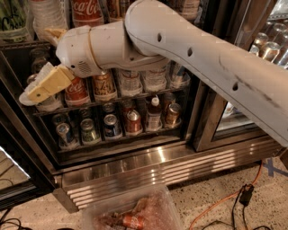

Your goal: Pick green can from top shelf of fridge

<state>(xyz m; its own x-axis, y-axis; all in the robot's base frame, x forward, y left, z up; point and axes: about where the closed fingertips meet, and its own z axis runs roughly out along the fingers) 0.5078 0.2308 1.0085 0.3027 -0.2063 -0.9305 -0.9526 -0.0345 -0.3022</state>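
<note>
right now the green can (pixel 10 20) stands upright at the far left of the top shelf (pixel 27 44) of the fridge (pixel 135 164), partly cut off at the edge of view. a clear ribbed container (pixel 45 15) is just beside it and a red coca-cola can (pixel 86 11) stands further right. my claw (pixel 35 91) hangs lower, in front of the second rack, pointing nearly level and left near a short red can (pixel 77 90). it has no hold of the green can, and how far open it is i cannot tell. i judge the reach is not yet lined up. to do it well i'd lift the wrist above the front rail, keep the claw level so it points into the shelf, and come straight at the can's body, below the lid. i'd keep wide of the clear container so it isn't knocked, and close only once the can sits squarely inside the claw. then i'd lift it a touch before drawing it out over the rail.
</note>
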